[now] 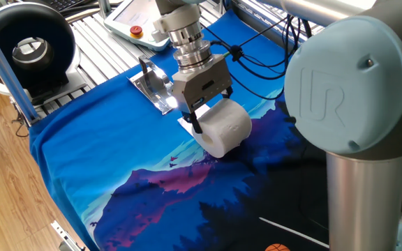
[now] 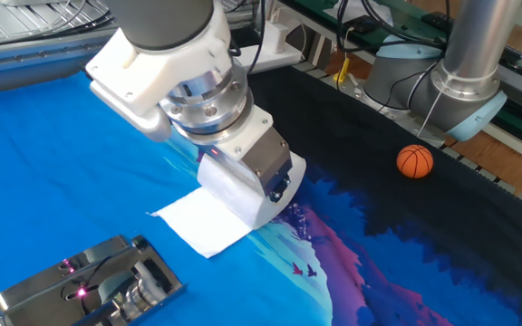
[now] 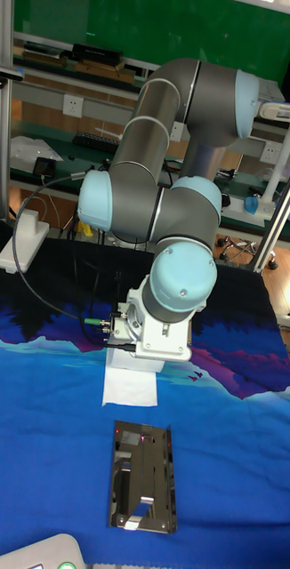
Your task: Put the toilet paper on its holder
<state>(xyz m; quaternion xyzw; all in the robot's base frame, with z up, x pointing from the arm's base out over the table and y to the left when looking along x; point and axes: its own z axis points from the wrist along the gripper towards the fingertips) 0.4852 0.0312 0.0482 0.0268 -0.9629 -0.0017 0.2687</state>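
The toilet paper (image 1: 225, 130) is a fat white roll lying on the blue cloth, with its loose sheet (image 2: 202, 222) spread flat toward the holder. My gripper (image 1: 212, 107) is down over the roll, open, with one dark finger (image 1: 196, 123) at the roll's near side and the other behind it. In the other fixed view the gripper body covers the top of the roll (image 2: 243, 197). The holder (image 1: 156, 87), a shiny silver plate with a bent arm, lies just left of the roll (image 2: 89, 288). In the tall fixed view the wrist hides the roll; the sheet (image 3: 130, 382) and holder (image 3: 143, 476) show.
A white pendant with a red button (image 1: 135, 28) lies beyond the holder on the slatted table. A small orange ball (image 2: 415, 161) sits on the dark part of the cloth. A black round device (image 1: 30, 45) stands far left. A second arm's base (image 2: 465, 86) rises behind the ball.
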